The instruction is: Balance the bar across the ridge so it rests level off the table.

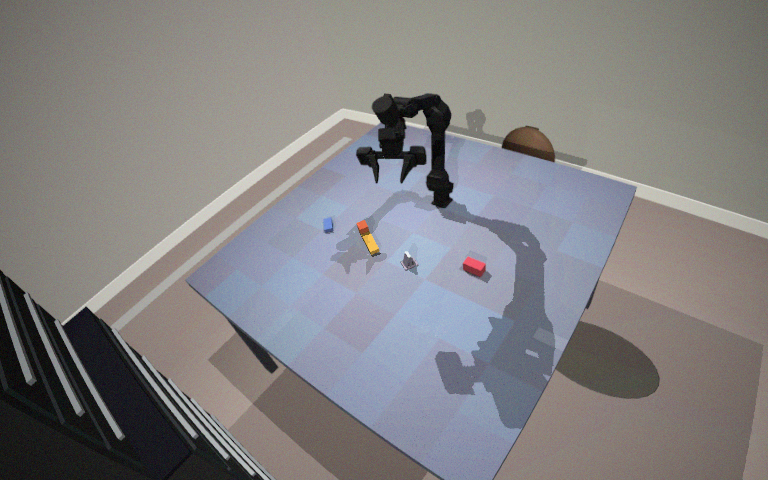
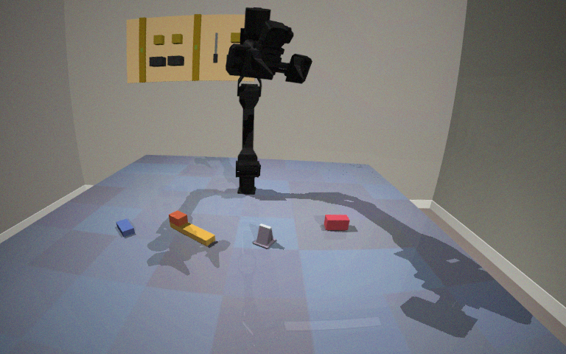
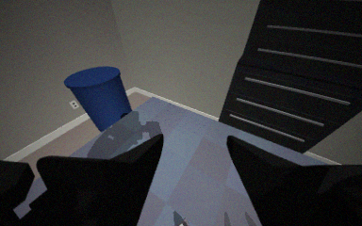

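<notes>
The yellow bar (image 1: 370,243) (image 2: 197,234) lies flat on the table, with an orange-red block (image 1: 363,227) (image 2: 177,218) on its far-left end. The small grey ridge (image 1: 407,260) (image 2: 264,235) stands upright on a thin base, to the right of the bar and apart from it. Nothing rests on its top. My gripper (image 1: 389,182) (image 3: 194,138) is open and empty, high above the table, its fingers pointing down in the top view. The bar is not visible in the wrist view.
A red block (image 1: 474,266) (image 2: 337,222) lies right of the ridge. A blue block (image 1: 327,224) (image 2: 124,227) lies left of the bar. The wrist view shows a blue bin (image 3: 101,96) and a dark drawer cabinet (image 3: 292,71) beyond the table.
</notes>
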`<move>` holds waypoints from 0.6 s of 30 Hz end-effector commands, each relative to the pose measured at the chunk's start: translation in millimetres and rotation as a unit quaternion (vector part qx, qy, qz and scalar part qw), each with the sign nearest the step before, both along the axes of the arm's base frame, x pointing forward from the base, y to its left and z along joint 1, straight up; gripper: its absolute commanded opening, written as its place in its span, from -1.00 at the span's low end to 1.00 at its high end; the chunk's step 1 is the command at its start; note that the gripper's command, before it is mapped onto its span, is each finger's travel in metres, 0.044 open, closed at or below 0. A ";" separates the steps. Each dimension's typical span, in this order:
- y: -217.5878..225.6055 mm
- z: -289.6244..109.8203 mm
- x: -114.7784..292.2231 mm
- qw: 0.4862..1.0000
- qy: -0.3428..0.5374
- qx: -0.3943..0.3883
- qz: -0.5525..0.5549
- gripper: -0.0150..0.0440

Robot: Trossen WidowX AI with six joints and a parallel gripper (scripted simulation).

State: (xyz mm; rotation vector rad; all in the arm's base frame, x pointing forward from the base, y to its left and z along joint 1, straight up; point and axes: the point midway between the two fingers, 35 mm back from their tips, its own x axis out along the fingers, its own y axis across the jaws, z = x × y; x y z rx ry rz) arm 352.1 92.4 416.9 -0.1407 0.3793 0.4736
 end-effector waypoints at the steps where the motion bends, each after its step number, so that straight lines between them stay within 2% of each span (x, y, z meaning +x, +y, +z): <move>1: -19.9 -33.1 14.4 0.998 0.036 -0.056 -0.016 0.58; 9: -65.5 -97.3 30.0 0.979 0.116 -0.168 -0.025 0.58; 18: -113.2 -160.5 28.2 0.939 0.209 -0.272 0.012 0.58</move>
